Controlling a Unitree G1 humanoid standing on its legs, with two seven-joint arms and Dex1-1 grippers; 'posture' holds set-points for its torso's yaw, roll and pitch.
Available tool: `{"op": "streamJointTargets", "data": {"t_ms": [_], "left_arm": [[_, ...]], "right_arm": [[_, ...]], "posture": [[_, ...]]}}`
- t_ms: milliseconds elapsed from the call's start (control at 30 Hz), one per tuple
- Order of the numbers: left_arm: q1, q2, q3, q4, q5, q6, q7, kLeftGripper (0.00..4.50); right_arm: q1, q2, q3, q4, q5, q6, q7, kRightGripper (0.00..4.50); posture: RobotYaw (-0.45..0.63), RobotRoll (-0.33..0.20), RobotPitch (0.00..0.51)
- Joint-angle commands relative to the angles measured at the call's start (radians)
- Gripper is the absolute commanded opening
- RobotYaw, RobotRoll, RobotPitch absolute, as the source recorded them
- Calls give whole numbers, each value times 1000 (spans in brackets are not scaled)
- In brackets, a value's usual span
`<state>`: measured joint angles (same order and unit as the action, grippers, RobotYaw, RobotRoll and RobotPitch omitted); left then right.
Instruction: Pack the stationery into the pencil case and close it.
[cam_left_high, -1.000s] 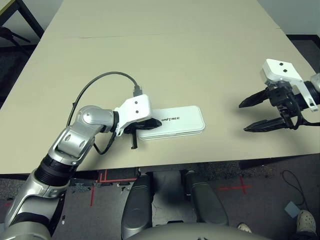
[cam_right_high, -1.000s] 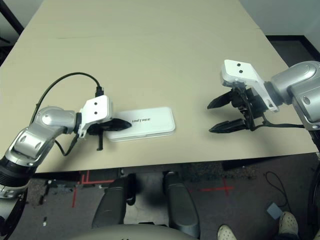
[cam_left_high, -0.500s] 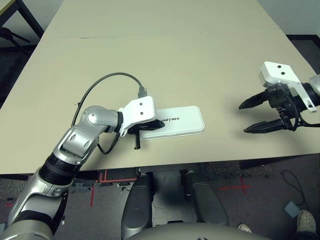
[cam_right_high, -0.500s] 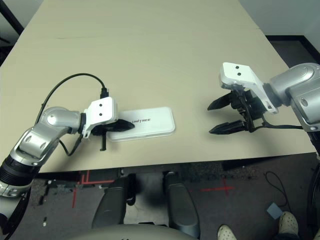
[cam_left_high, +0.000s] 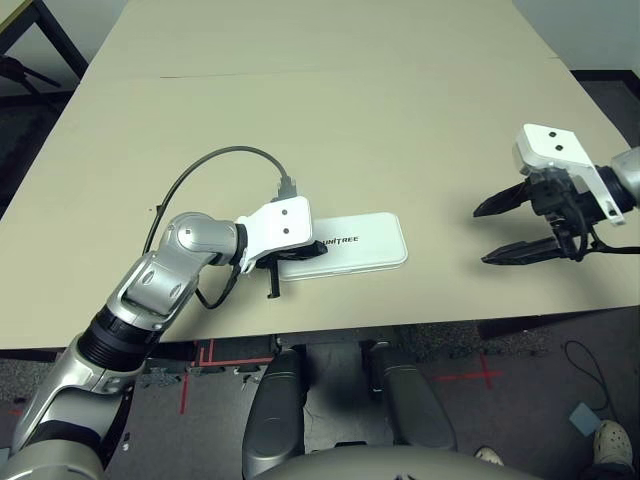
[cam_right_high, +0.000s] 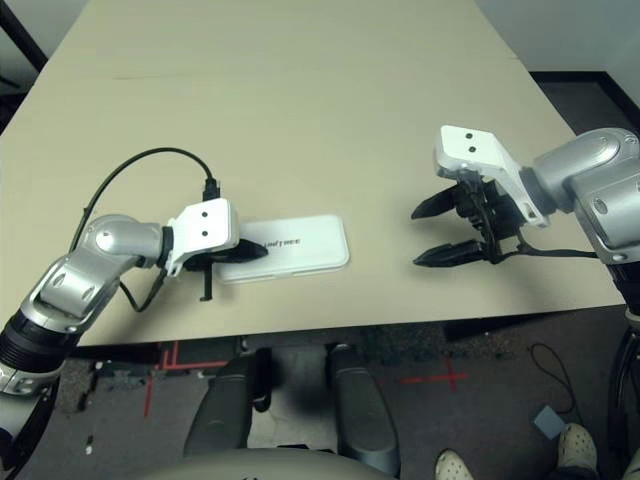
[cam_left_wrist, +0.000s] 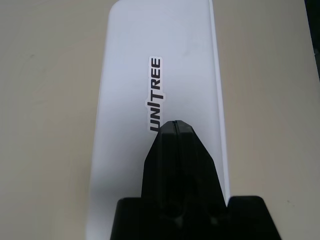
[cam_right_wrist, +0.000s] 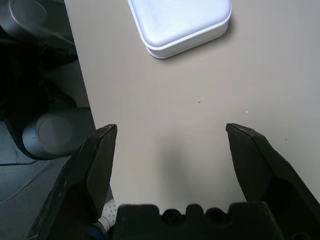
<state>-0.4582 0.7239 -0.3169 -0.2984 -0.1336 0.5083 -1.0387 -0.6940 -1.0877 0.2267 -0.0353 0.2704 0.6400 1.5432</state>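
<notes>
Table (cam_left_high: 330, 120): bare surface from 9 through 12 to 3 o'clock of the case (cam_left_high: 360, 240), open to passage. Obstacles: closed case near the front edge; left gripper (cam_left_high: 305, 250), fingers together, lying on the lid's 9 o'clock end; right gripper (cam_left_high: 495, 233), jaws spread wide, well apart at 3 o'clock; bare gap between

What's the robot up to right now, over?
Left gripper shut, on the closed pencil case lid. Right gripper open, apart over bare table. Nothing in the way.
</notes>
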Motion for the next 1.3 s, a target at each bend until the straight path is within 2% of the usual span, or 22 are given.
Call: {"op": "streamJointTargets", "data": {"t_ms": [33, 133, 333, 467, 633, 733, 900, 1100, 1300], "left_arm": [[29, -17, 36, 37, -14, 5, 31, 33], [47, -68, 165, 27, -95, 7, 87, 582], [118, -115, 411, 36, -186, -6, 221, 2894], [96, -158, 554, 192, -169, -132, 348, 4386], [2, -196, 709, 490, -163, -316, 531, 4453], [-62, -189, 782, 689, -155, -446, 628, 4453], [-125, -147, 823, 913, -148, -591, 686, 4453], [-151, -129, 811, 1016, -153, -667, 687, 4453], [-141, -140, 788, 1004, -151, -672, 684, 4453]], "right_arm": [[-11, 44, -19, 20, -8, -20, -58, 4500], [-18, 137, -100, 72, 21, -20, -185, 4500], [17, 313, -284, 179, 40, -73, -469, 4500], [26, 431, -387, 308, 13, -228, -690, 4500], [-18, 521, -498, 576, -51, -551, -1000, 4500], [-52, 521, -528, 733, -88, -703, -1141, 4500], [-109, 502, -561, 924, -100, -828, -1273, 4500], [-159, 491, -559, 1032, -98, -871, -1290, 4500], [-160, 495, -553, 1068, -100, -883, -1272, 4500]], "posture": [[23, 0, 217], [21, 0, 215], [44, 0, 210], [55, 0, 207], [59, 0, 198], [53, 0, 195], [42, 0, 200], [38, 0, 220], [38, 0, 235]]}}
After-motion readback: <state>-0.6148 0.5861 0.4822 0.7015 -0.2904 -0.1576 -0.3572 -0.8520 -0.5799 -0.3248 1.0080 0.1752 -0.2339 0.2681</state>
